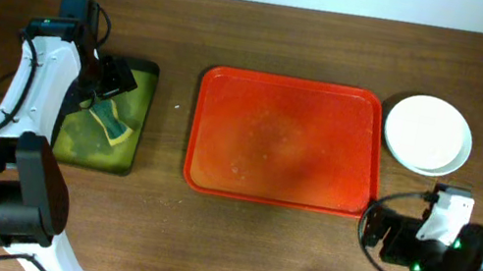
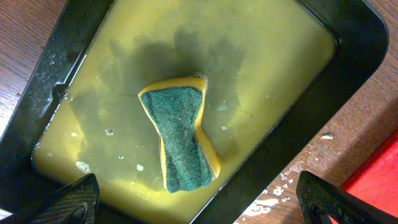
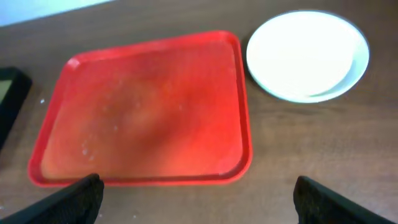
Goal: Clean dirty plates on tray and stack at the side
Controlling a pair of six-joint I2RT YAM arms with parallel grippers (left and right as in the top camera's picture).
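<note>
So I'm looking at the red tray (image 1: 285, 141) and it's carrying no plates at all, just faint smears. The plates (image 1: 428, 134) are sitting stacked on the table (image 1: 202, 248) just beside its far right corner, white one on top. My left gripper (image 2: 199, 205) is hanging wide apart over the sponge (image 2: 180, 140) in the black tray (image 2: 348, 68), and my right gripper (image 3: 202, 202) is gaping too, holding nothing. I'm guessing we're wrapping up; next is backing both arms off without bumping the stack. Not seeing any labels or writing.
</note>
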